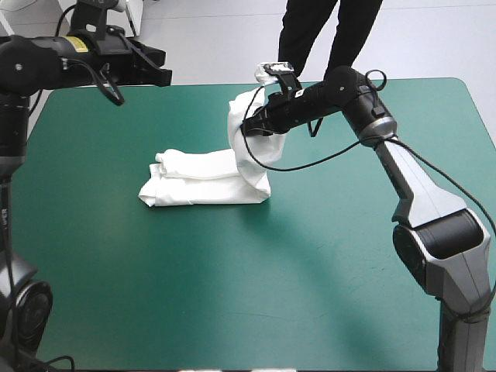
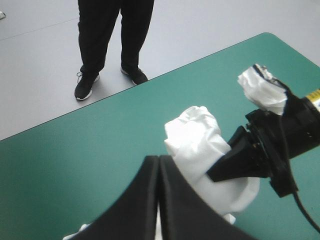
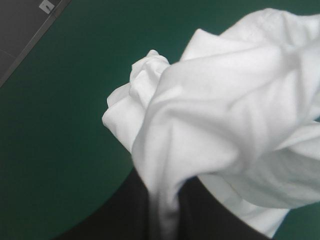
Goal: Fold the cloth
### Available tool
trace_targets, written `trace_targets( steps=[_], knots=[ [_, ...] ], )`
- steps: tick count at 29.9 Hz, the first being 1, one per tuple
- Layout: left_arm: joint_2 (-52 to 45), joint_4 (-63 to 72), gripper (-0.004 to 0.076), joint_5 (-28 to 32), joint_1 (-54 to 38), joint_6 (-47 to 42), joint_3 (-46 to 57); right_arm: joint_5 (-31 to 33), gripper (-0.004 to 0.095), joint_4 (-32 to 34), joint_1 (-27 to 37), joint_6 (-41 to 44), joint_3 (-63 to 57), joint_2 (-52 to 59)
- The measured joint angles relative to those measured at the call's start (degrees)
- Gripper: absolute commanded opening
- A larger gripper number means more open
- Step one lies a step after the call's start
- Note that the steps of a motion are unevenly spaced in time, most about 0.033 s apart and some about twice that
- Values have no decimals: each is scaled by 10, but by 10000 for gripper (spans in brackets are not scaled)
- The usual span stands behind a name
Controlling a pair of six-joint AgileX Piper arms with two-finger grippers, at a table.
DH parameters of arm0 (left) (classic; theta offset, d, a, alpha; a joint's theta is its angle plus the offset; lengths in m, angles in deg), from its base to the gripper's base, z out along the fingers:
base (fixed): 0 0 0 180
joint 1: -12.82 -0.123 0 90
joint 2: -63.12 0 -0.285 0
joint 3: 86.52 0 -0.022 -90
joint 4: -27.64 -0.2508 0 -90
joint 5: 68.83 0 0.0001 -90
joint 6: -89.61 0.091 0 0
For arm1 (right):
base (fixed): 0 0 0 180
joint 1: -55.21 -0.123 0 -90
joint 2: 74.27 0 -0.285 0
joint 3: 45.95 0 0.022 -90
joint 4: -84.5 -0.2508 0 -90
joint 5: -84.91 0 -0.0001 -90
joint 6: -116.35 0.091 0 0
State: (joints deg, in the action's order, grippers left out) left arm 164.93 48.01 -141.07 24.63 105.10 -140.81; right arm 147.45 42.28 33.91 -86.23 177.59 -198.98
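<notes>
step: lengthwise fold judged in hand | T-shirt [image 1: 203, 184] laid mid-surface [image 1: 310, 271] as folded strip, long axis left-right, right end held up | right claw [image 1: 252, 128] clamped on that end | left claw [image 2: 159, 159] pressed together, empty, above far-left | next: held end judged to need carrying leftward over strip, then release
</notes>
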Motion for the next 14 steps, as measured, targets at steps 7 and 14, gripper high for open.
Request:
trace_targets(
  steps=[7,14],
  knots=[
    [-94,-33,-9,0,0,0,98,-11,-15,4,-45,7,58,-73],
    [-144,-45,-9,0,0,-1,165,-46,-14,13,-86,15,113,-136]
  ],
)
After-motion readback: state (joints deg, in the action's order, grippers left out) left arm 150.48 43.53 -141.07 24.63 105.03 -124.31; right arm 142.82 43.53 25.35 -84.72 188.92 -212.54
